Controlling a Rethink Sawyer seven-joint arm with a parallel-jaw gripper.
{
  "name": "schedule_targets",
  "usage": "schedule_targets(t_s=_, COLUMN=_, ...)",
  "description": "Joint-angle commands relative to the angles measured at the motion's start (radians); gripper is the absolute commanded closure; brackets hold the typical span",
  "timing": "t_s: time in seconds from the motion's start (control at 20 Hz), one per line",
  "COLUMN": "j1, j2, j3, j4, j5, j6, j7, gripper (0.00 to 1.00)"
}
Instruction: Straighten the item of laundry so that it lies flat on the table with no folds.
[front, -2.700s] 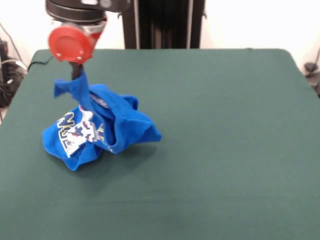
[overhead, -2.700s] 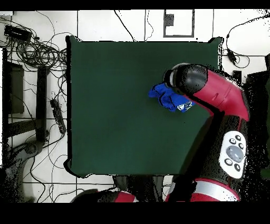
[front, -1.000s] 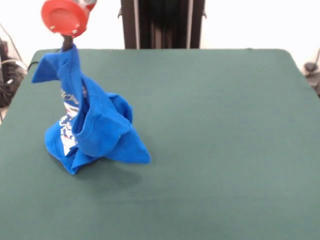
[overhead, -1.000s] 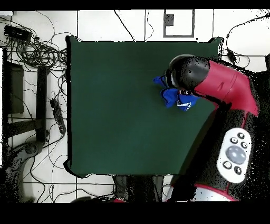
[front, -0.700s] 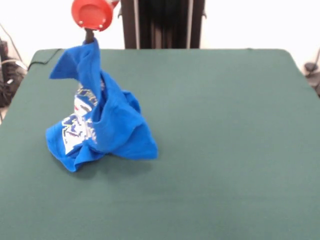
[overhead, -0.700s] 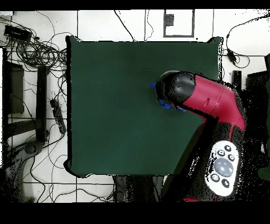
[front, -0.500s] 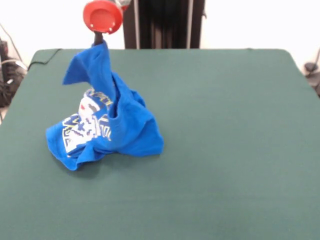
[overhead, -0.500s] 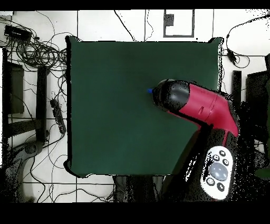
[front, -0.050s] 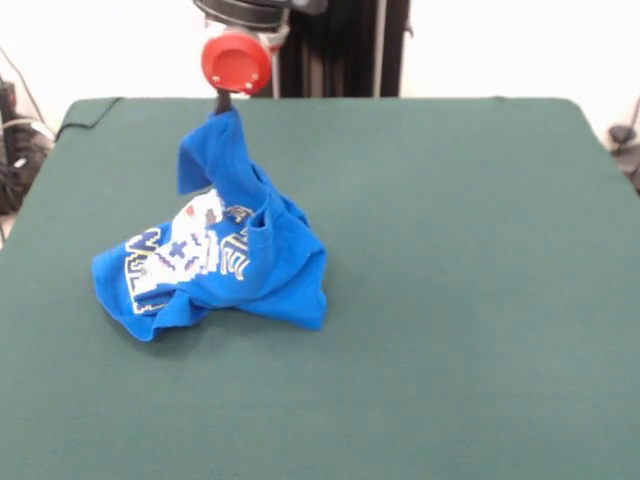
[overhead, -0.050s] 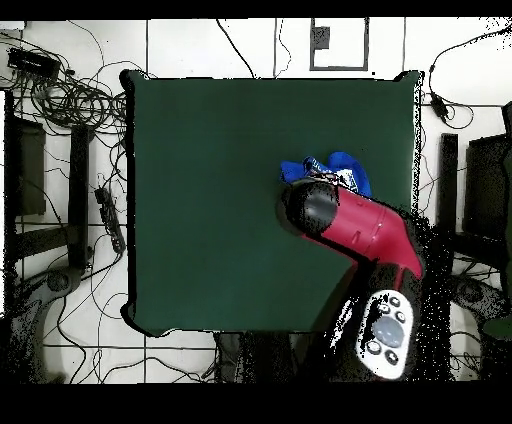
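The claw (front, -0.050s: 222, 103) is clamped on a raised corner of the crumpled T-shirt (front, -0.050s: 215, 262).

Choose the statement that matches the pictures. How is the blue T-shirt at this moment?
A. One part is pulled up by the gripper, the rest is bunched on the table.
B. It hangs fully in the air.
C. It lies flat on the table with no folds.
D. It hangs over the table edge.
A: the gripper holds a peak of the blue T-shirt raised, while the crumpled rest lies on the table.
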Motion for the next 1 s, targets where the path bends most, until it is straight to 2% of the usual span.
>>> schedule_targets(t_s=0.05, j1=0.159, j2=0.11, j3=-0.062, j4=0.145, j5=0.055, j6=0.069, j7=0.352, gripper=1.0)
schedule_targets(t_s=0.2, j1=0.171, j2=0.084, j3=-0.079, j4=0.185, j5=0.069, j6=0.074, j7=0.321, gripper=1.0)
schedule_targets(t_s=0.25, j1=0.202, j2=0.091, j3=-0.12, j4=0.178, j5=0.055, j6=0.102, j7=0.326, gripper=1.0)
schedule_targets(t_s=0.5, j1=0.261, j2=0.082, j3=-0.166, j4=0.227, j5=0.061, j6=0.1, j7=0.319, gripper=1.0)
schedule_targets(t_s=0.75, j1=0.287, j2=0.041, j3=-0.169, j4=0.335, j5=0.077, j6=0.031, j7=0.293, gripper=1.0)
schedule_targets(t_s=1.0, j1=0.303, j2=0.061, j3=-0.141, j4=0.411, j5=0.122, j6=-0.086, j7=0.313, gripper=1.0)
